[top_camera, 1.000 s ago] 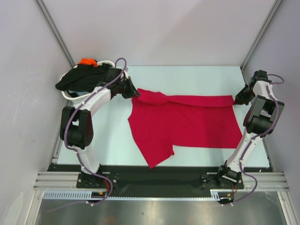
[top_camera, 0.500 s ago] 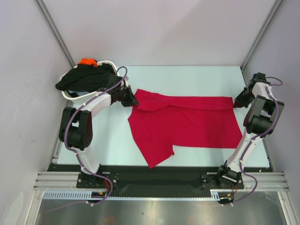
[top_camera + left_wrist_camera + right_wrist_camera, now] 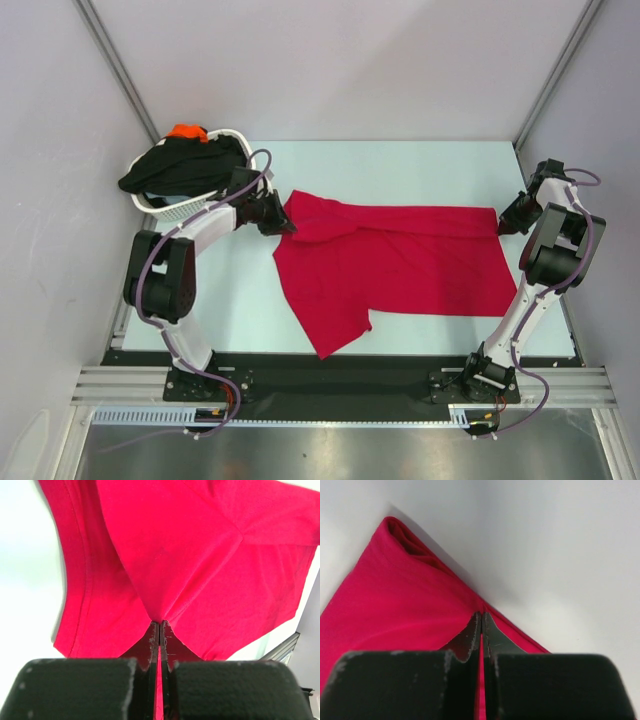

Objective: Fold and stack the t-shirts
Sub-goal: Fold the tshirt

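You see the red shirt (image 3: 390, 262) lying spread out on the surface (image 3: 400, 160), between the two arms. Your left hand (image 3: 285, 224) is closed on the far left corner of it, and the cloth is pinched between the fingers. Your right hand (image 3: 505, 220) is closed on the far right corner in the same way. A black shirt (image 3: 180, 165) and an orange shirt (image 3: 186, 131) lie in the white basket (image 3: 170, 210) at the far left, just beside the left hand.

Matt soft red cloth t-shirt (image 3: 400, 262), white woven plastic basket (image 3: 180, 208)
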Tool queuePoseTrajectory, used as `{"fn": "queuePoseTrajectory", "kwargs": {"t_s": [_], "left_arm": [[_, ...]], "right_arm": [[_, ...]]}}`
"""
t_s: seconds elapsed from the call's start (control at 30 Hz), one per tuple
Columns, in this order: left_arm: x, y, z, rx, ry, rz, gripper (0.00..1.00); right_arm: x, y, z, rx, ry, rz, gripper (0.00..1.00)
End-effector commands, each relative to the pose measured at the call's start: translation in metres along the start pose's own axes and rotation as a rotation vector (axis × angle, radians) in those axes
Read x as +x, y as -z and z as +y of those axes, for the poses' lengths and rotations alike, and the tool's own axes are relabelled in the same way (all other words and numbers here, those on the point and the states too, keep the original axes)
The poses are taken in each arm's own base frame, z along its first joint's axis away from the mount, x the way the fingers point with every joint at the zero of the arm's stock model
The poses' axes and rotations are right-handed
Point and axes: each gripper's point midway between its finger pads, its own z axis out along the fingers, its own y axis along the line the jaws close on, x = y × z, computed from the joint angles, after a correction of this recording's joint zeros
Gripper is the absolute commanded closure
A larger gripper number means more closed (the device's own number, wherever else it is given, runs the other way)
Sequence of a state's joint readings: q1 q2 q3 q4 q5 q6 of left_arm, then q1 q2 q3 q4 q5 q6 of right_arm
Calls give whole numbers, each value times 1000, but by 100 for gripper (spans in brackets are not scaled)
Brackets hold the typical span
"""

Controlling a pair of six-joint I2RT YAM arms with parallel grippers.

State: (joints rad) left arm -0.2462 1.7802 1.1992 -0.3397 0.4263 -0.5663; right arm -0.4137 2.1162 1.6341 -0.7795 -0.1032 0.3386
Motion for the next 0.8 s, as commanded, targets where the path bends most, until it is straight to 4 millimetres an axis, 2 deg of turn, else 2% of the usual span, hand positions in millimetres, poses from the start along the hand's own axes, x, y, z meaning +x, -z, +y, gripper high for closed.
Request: {"fn": "queuePoseTrajectory", "kwargs": {"t_s": [0.0, 0.17, 0.5, 0.77], "left_arm": [[-10, 22, -25, 66, -50, -61, 100], [-3, 24, -40, 89, -55, -59, 100], [25, 14, -46, 101, -43, -13, 100], [22, 13, -38, 54, -56, -19, 100]], "right_arm": [[-16, 21, 3, -3, 18, -77, 100], [-18, 19, 3, -2, 20, -78, 100], [-17, 14, 0, 3, 19, -67, 100], [-14, 12, -3, 5, 20, -58, 98]]}}
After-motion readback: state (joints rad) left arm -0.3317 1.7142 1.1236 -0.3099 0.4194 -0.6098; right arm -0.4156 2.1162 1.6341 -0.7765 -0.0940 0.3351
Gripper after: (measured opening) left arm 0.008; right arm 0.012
